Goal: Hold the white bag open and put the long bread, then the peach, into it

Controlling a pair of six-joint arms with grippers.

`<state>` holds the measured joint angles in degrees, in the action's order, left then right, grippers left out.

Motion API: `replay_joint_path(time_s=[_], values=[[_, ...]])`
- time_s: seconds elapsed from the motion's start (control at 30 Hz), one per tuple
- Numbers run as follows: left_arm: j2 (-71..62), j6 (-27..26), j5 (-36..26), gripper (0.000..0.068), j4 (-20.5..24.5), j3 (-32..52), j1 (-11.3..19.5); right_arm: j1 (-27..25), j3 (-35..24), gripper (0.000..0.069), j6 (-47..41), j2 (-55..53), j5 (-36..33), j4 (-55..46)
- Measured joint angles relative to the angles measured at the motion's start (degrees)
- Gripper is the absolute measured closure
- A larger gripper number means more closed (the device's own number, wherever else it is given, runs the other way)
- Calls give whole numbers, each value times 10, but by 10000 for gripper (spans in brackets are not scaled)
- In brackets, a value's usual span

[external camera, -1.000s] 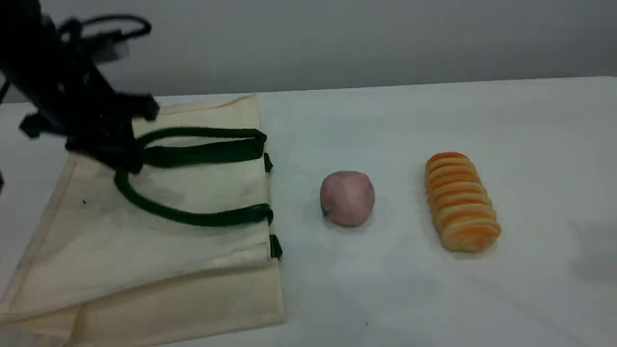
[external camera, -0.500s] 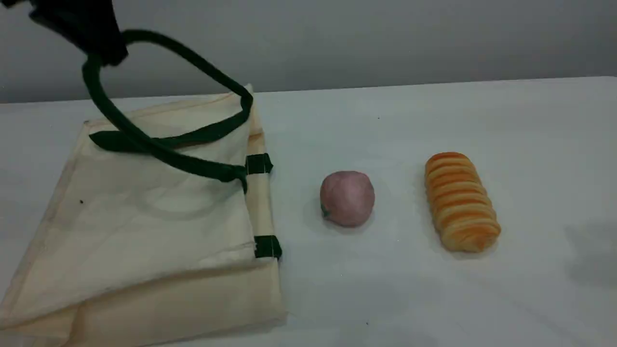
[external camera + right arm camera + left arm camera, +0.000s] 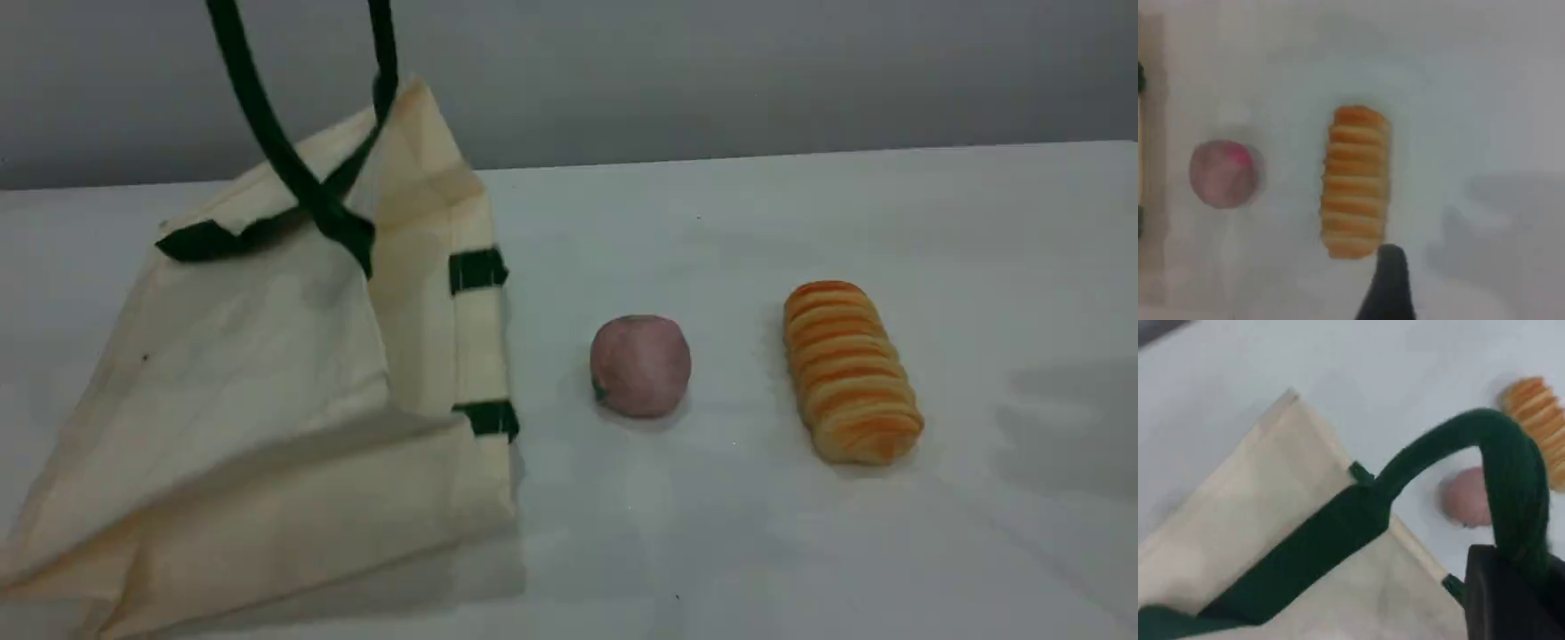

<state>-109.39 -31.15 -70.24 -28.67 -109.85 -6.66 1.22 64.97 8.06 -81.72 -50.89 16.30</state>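
The white bag [image 3: 267, 400] lies at the table's left, its mouth facing right toward the foods. One dark green handle [image 3: 267, 133] runs taut up past the scene's top edge, lifting the upper rim into a peak. In the left wrist view that handle [image 3: 1511, 473] loops over my left gripper [image 3: 1515, 577], which is shut on it. The peach [image 3: 640, 364] sits just right of the bag's mouth, and the long bread [image 3: 849, 373] lies further right. My right gripper [image 3: 1388, 287] hovers high above the bread's [image 3: 1355, 180] near end, open and empty, with the peach [image 3: 1225, 173] to its left.
The white table [image 3: 800, 551] ends at a grey wall behind. A soft shadow [image 3: 1067, 427] falls on the table right of the bread. Green tabs [image 3: 478, 269] mark the bag's rim.
My left gripper has risen out of the scene's top edge with the handle, pulling the bag's upper rim off the table. The shadow at the right has spread inward. Peach and bread have not moved.
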Motion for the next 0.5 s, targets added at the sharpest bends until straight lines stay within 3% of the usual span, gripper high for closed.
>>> replay_joint_path(time_s=[0.1,0.5], values=[[16,-29,0,594,-19,-1,0,0,0,132,24,-31,1,18],[67,-123,1,594,-16,0,0,3,0,132,108,-130,3,91]])
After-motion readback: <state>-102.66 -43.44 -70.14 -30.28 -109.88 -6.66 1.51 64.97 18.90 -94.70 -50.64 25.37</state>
